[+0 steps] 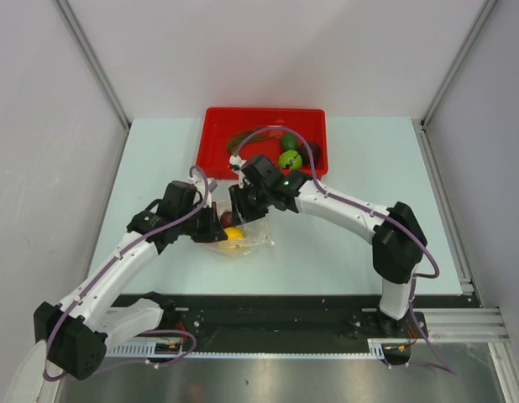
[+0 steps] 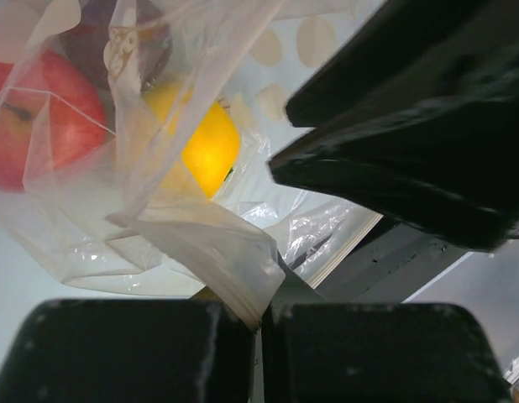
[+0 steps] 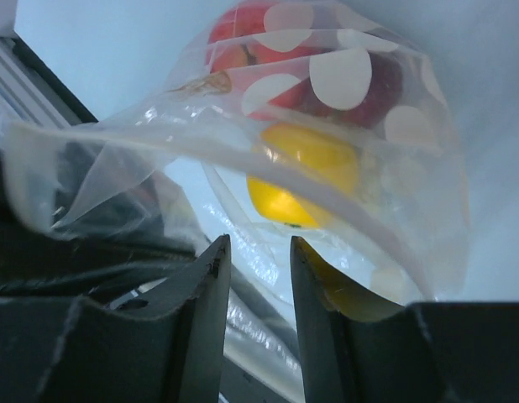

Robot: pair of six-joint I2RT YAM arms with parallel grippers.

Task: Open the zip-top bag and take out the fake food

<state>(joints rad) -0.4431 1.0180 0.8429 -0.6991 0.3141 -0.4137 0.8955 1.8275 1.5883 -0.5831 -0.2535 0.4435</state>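
Bag (image 1: 243, 243) on desk (image 1: 343, 243) btwn both tools, food (image 1: 233, 235) inside; L tool (image 2: 261, 315) clamped on a fold of its lip, R tool (image 3: 255, 277) jaws a sliver apart, seemingly nothing pinched yet; thin, limp, slick film, light load, so prob. best grabbing opposite lip near zip, not fruit.

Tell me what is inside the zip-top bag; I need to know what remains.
Through the clear zip-top bag show a yellow ball, a red apple and a dark maroon piece. Anything behind them or under the crumpled folds is hidden.
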